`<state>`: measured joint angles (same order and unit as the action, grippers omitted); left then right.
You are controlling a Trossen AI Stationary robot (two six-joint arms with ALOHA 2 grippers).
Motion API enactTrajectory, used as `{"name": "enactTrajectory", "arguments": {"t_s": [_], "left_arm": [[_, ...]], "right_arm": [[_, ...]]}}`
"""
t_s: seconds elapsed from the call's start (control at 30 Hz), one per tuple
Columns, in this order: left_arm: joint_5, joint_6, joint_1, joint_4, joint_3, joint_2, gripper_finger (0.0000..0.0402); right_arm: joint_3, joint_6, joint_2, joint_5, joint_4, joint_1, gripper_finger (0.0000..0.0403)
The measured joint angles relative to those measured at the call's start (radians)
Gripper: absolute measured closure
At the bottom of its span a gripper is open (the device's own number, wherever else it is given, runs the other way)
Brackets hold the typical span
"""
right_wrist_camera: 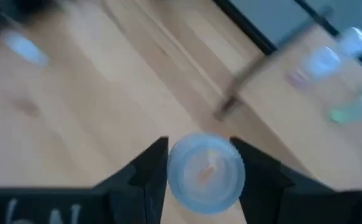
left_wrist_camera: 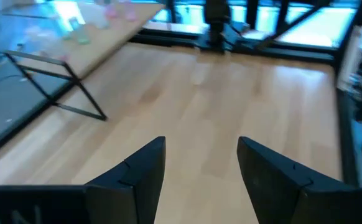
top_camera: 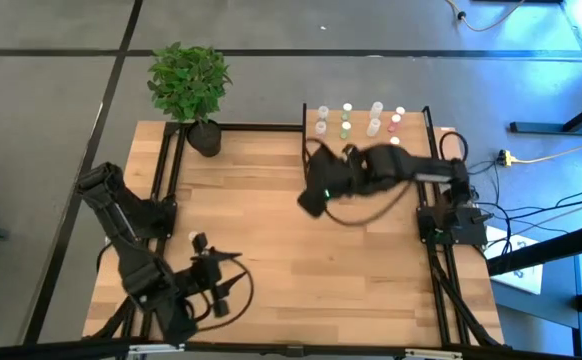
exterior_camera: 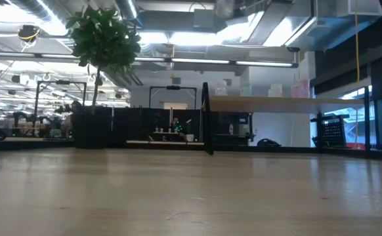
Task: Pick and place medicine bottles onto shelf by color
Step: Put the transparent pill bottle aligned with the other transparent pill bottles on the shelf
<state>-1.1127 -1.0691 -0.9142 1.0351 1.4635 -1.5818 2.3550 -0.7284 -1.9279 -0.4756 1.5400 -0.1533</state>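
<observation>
A small translucent bottle with a bluish-grey cap [right_wrist_camera: 206,173] sits clamped in the right tool [right_wrist_camera: 201,167] near the light-wood shelf [top_camera: 363,147]. The left tool [left_wrist_camera: 201,163] moves open above the wooden table [top_camera: 271,230].

light-wood shelf [top_camera: 411,128] at the worktop's far right corner carrying small capped medicine bottles [top_camera: 347,122]; one bottle [right_wrist_camera: 206,171] between the right gripper's [right_wrist_camera: 199,163] fingers.
</observation>
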Motion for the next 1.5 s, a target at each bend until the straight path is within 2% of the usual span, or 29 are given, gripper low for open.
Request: {"name": "enactTrajectory", "arguments": {"t_s": [0.07, 0.23, 0.47, 0.7, 0.93, 1.0, 1.1, 1.27, 1.33, 1.5], "left_arm": [[-0.005, 0.000, 0.034, 0.000, 0.000, 0.000, 0.0208], [-0.004, 0.005, 0.099, 0.000, 0.000, 0.000, 0.0208], [-0.003, 0.009, 0.154, 0.010, 0.000, 0.000, 0.0208], [0.004, 0.009, 0.180, 0.031, 0.000, 0.000, 0.0208], [0.004, 0.008, 0.195, 0.033, 0.000, 0.000, 0.0208], [0.004, 0.009, 0.199, 0.037, 0.000, 0.000, 0.0208], [0.004, 0.008, 0.208, 0.039, 0.000, 0.000, 0.0208], [0.004, 0.008, 0.228, 0.036, 0.000, 0.000, 0.0208], [0.004, 0.008, 0.232, 0.034, 0.000, 0.000, 0.0208], [0.004, 0.008, 0.235, 0.034, 0.000, 0.000, 0.0208]], "right_arm": [[-0.006, 0.048, -0.003, 0.022, 0.039, 0.062, 0.0247], [-0.073, 0.211, -0.004, 0.063, -0.022, 0.190, 0.0247], [-0.222, 0.279, -0.004, 0.084, -0.026, 0.301, 0.0247], [-0.316, 0.287, 0.021, 0.077, 0.012, 0.281, 0.0247], [-0.432, 0.190, 0.198, 0.046, -0.011, 0.223, 0.0247], [-0.487, 0.152, 0.265, 0.027, -0.057, 0.208, 0.0247], [-0.595, 0.143, 0.350, 0.032, -0.232, 0.200, 0.0247], [-0.730, 0.243, 0.404, 0.173, -0.581, 0.270, 0.0247], [-0.754, 0.263, 0.402, 0.234, -0.630, 0.308, 0.0247], [-0.781, 0.267, 0.365, 0.243, -0.628, 0.379, 0.0247]]}}
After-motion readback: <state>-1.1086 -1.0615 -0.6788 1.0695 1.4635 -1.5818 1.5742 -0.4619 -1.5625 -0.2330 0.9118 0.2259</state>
